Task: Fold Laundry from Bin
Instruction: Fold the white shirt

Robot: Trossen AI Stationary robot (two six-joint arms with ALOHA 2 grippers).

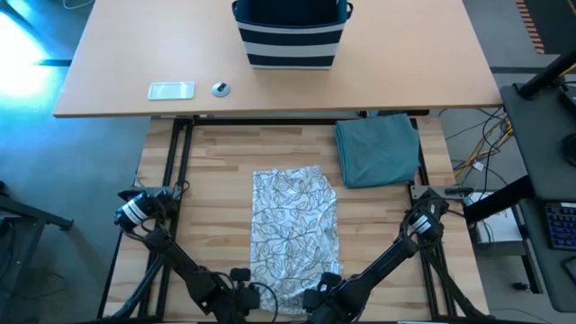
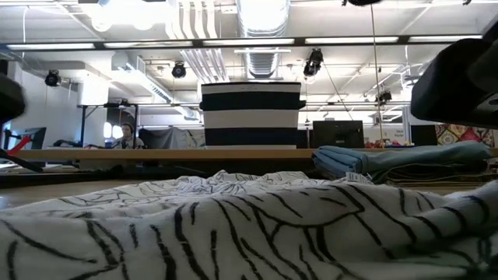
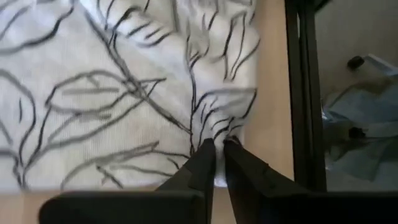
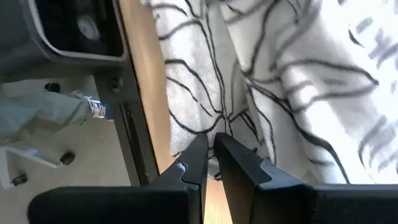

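Observation:
A grey-white garment with a black leaf print (image 1: 295,225) lies spread flat on the wooden table, its long side running near to far. It fills the foreground of the low view (image 2: 233,225). My left gripper (image 1: 245,293) is shut at its near left corner. My right gripper (image 1: 317,293) is shut at its near right corner. A folded teal garment (image 1: 378,148) rests flat at the far right. The navy bin with white stripes (image 1: 290,36) stands upright on the lighter desk beyond. My left gripper pinches the garment's near left corner (image 3: 219,132) between its two fingers, coming steeply from above and the left side. Cloth puckers toward the fingertips (image 3: 205,155); the corner stays on the table. How many layers are pinched does not show. My right gripper pinches the garment's near right corner (image 4: 214,127) between its two fingers, slanting down from the right side. Folds gather at the fingertips (image 4: 199,152), and the rest lies slack on the table. The number of layers cannot be seen.
A flat white device (image 1: 171,90) and a small round object (image 1: 220,88) lie on the far desk, left of the bin. Black frame rails (image 1: 180,162) run along the table's left and right sides. Bare wood shows left of the patterned garment.

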